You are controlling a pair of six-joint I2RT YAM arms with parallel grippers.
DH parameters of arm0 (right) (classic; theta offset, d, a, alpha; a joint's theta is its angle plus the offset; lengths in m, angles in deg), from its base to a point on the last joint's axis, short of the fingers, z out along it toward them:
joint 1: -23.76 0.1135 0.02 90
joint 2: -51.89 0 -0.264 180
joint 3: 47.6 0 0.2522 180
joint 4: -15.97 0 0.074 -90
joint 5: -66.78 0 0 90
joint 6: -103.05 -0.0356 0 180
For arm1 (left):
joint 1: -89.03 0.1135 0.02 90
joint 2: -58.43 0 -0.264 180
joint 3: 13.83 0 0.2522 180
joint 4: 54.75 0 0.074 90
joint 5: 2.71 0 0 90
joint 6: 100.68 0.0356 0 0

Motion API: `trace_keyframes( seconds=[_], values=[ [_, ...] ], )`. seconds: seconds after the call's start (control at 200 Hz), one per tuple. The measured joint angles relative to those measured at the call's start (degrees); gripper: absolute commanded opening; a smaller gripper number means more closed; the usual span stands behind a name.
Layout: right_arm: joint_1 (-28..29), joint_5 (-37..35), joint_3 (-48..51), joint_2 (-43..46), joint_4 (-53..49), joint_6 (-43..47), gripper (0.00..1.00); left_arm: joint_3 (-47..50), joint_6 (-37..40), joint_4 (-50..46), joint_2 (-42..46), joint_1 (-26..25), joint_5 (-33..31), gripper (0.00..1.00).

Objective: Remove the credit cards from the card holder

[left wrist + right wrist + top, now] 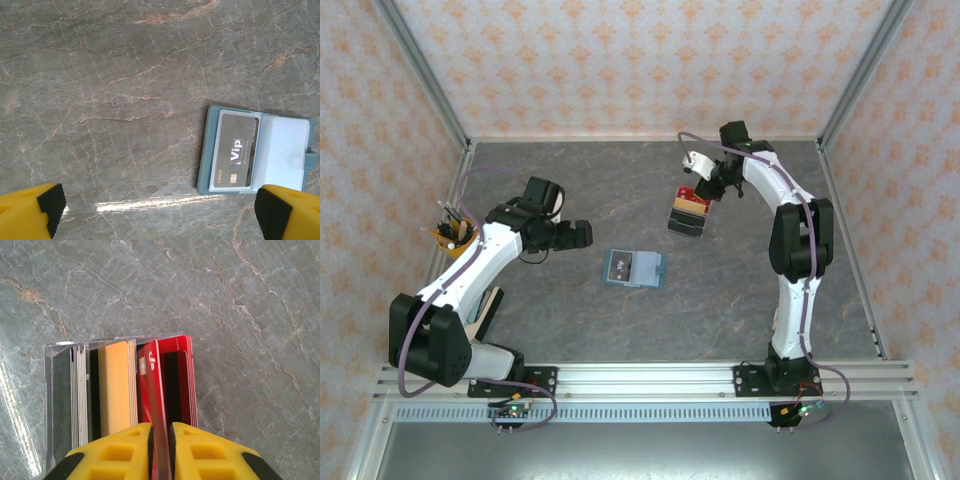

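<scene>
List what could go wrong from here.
The red card stands at a slant in the right gripper at the clear box; released crooked, it may catch on the packed cards. The dark card sits sleeved in the card holder, which lies loose; pulling it may drag the holder.

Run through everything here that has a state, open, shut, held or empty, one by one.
card holder: open flat, one dark card in its sleeve.
clear box: open-topped, cards standing on edge inside.
left claw: wide open, empty.
right claw: nearly shut around the red card, grip unclear.
red card: on edge at the box.
pen cup: upright, pens inside.
</scene>
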Motion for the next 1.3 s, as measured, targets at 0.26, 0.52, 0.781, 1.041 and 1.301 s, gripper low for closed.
trace_keyframes(
  seconds=[0.26, 0.52, 0.781, 1.041, 1.301],
  values=[
    [0.0, 0.13, 0.87, 2.93, 1.49, -7.26, 0.32, 0.0, -0.76, 0.09, 0.0, 0.0, 1.81, 1.0],
    [1.05, 2.34, 16.65, 20.44, 14.45, -36.68, 0.36, 1.31, -4.39, 3.08, -1.31, -0.17, 5.51, 1.0],
    [9.64, 0.46, 26.18, 25.73, 18.21, -65.42, 0.42, 2.36, -8.39, 6.6, -4.57, -4.57, 6.88, 0.97],
    [19.08, -1.86, 37.73, 25.92, 20.87, -83.65, 0.43, 2.56, -15.28, 12.52, -10.12, -9.38, 6.88, 0.85],
    [23.23, -3.82, 42.25, 25.9, 26.73, -95.27, 0.45, 2.75, -19.58, 16.74, -16.09, -11.69, 7.02, 0.57]
  ],
)
